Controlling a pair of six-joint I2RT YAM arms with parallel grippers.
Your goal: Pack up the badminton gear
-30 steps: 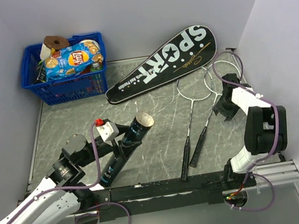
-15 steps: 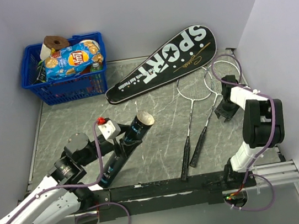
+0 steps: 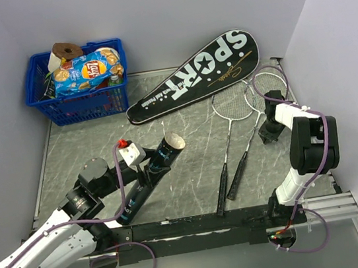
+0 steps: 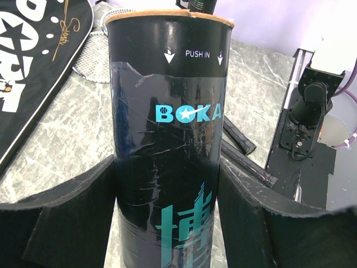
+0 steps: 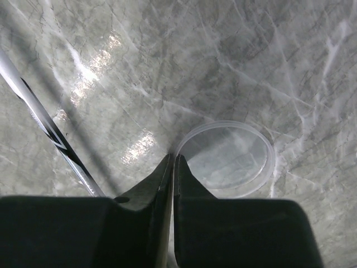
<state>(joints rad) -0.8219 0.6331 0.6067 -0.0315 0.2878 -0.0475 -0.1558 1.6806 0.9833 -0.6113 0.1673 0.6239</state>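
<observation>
My left gripper (image 4: 167, 163) is shut on the dark cylindrical tube (image 4: 167, 111), marked BOKA. It holds the tube (image 3: 159, 165) tilted over the table's left middle, open end up and to the right. Two silver rackets (image 3: 232, 141) with black handles lie right of centre. The black SPORT cover (image 3: 197, 71) lies at the back. At the right edge my right gripper (image 5: 173, 158) points down at the table. Its fingertips are shut on the rim of a clear round lid (image 5: 230, 159). A racket shaft (image 5: 43, 124) runs past on its left.
A blue plastic basket (image 3: 78, 103) of snacks stands in the back left corner. Grey walls close in the table on the left, back and right. The black base rail (image 3: 198, 224) runs along the near edge, and the cover (image 4: 28, 67) shows left of the tube.
The right gripper's jaws have closed together onto the clear lid's rim, and that arm has drawn slightly towards the right wall. The left arm still holds the tube, barely shifted.
</observation>
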